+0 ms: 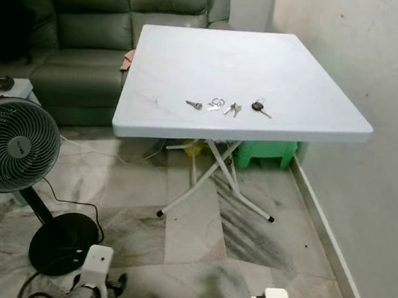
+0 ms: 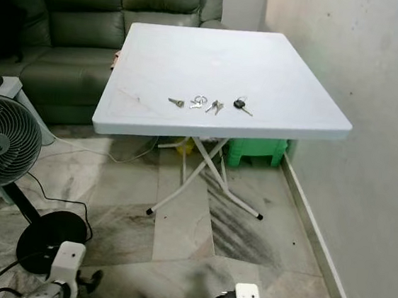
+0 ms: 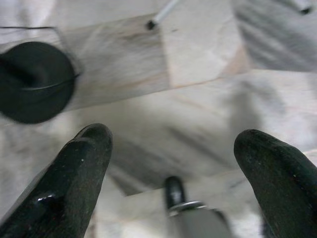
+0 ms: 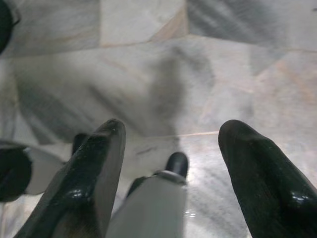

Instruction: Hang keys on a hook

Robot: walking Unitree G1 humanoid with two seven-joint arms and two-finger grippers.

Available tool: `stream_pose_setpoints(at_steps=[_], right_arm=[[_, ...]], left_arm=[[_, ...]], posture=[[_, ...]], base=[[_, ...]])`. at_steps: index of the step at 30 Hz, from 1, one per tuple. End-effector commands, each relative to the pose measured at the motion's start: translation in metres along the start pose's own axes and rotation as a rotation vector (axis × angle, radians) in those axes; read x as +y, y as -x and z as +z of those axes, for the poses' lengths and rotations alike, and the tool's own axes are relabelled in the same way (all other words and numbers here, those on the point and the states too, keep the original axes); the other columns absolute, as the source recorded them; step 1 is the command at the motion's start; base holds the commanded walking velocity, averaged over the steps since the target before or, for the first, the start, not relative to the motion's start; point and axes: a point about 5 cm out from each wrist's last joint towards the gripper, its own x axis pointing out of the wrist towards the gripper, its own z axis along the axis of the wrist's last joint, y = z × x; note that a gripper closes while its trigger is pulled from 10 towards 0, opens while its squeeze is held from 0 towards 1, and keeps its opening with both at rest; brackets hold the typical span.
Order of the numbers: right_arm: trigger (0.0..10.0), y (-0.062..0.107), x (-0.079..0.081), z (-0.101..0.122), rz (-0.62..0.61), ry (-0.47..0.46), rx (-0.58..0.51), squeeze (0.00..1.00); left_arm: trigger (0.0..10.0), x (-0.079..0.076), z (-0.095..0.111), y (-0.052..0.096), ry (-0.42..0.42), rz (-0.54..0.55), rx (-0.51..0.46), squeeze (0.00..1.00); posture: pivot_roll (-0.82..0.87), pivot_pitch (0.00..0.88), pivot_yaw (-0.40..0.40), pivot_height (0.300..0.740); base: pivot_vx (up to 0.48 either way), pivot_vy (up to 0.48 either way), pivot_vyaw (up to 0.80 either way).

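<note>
Both grippers are being held low over the marble floor [image 1: 196, 241], the left gripper [image 3: 173, 163] and the right gripper [image 4: 171, 153] each with fingers spread apart and nothing between them. Four sets of keys [image 1: 226, 107] are lying in a row near the front edge of the white folding table [image 1: 187, 55], which is standing beside the wall [image 1: 379, 61], with a green sofa [image 1: 90, 31] behind it.

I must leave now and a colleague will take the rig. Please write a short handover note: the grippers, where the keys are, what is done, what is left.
Left gripper: open, holds nothing, hangs low over the marble floor.
Right gripper: open, holds nothing, also low over the floor.
Keys: several lie in a row near the front edge of the white folding table, ahead of the robot.
Done: nothing; no key is picked up.
Left: approach the table, grasp keys, find a hook, hang them.
</note>
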Motion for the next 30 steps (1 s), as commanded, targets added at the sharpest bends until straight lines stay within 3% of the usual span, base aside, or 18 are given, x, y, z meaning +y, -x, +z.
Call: stream_pose_setpoints(at_steps=[1,6,13,22,28,30], right_arm=[[10.0,-0.001,0.000,0.007,0.005,-0.009,-0.042,1.00],[10.0,-0.002,-0.001,0.029,0.014,0.013,-0.170,1.00],[10.0,0.001,0.003,0.051,0.044,0.012,-0.353,1.00],[10.0,0.022,0.011,0.086,0.084,0.037,-0.669,1.00],[10.0,0.040,0.017,0.110,0.106,0.047,-0.804,1.00],[10.0,0.050,0.018,0.122,0.148,-0.012,-0.855,1.00]], left_arm=[[10.0,0.007,0.008,0.000,0.007,0.011,-0.038,0.00],[10.0,0.007,0.030,-0.001,-0.021,-0.011,-0.176,0.00],[10.0,0.010,0.037,0.003,0.027,-0.039,-0.283,0.00],[10.0,0.009,0.075,0.020,0.083,-0.120,-0.568,0.00],[10.0,0.008,0.095,0.033,0.087,-0.138,-0.671,0.00],[10.0,0.006,0.106,0.040,0.084,-0.143,-0.715,0.00]], posture=[[-0.04,0.000,0.031,0.740],[-0.04,0.000,0.032,0.740],[-0.05,0.000,0.033,0.740],[-0.04,0.000,0.028,0.740],[-0.05,0.000,0.032,0.740],[-0.05,0.000,0.032,0.740]], base=[[0.000,0.000,0.00],[0.000,0.000,0.00],[0.000,0.000,0.00],[0.000,0.000,0.00],[0.000,0.000,0.00],[0.000,0.000,0.00]])
